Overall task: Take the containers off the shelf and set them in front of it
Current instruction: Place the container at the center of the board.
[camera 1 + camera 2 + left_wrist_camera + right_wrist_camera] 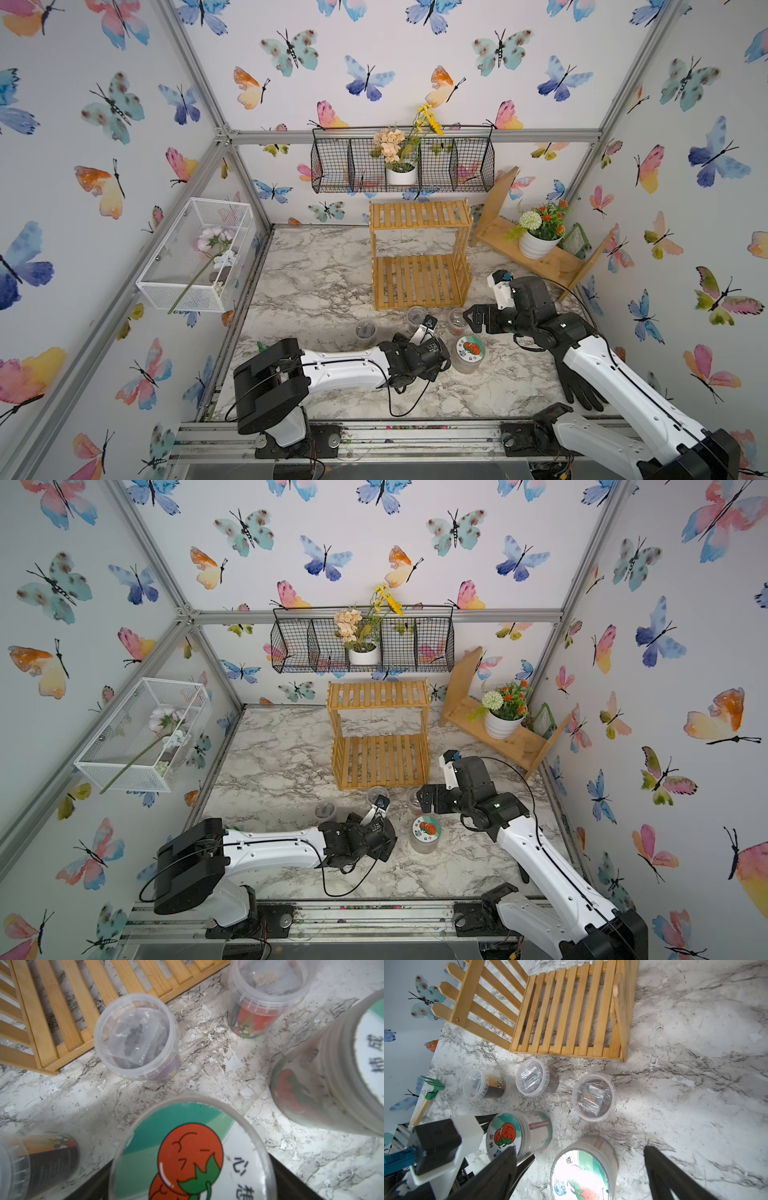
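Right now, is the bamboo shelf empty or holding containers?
Empty: the shelf shows bare slats on both tiers; five containers stand before it.

The left arm [345, 365] and right arm [615, 374] had glossy white link shells dotted with small dark screws, boxy black joint housings and wrists, thin black cables looping alongside, and white wrist brackets tipped with blue plugs.

In both top views the left arm's wrist [415, 357] hid the left jar [506, 1136], and the right gripper [467, 321] half covered the right cup [455, 327]. The left wrist view cut off that jar's blurred lid and the left cup [31, 1165]. The right wrist view cropped the right jar [583, 1167], its lid picture washed out.
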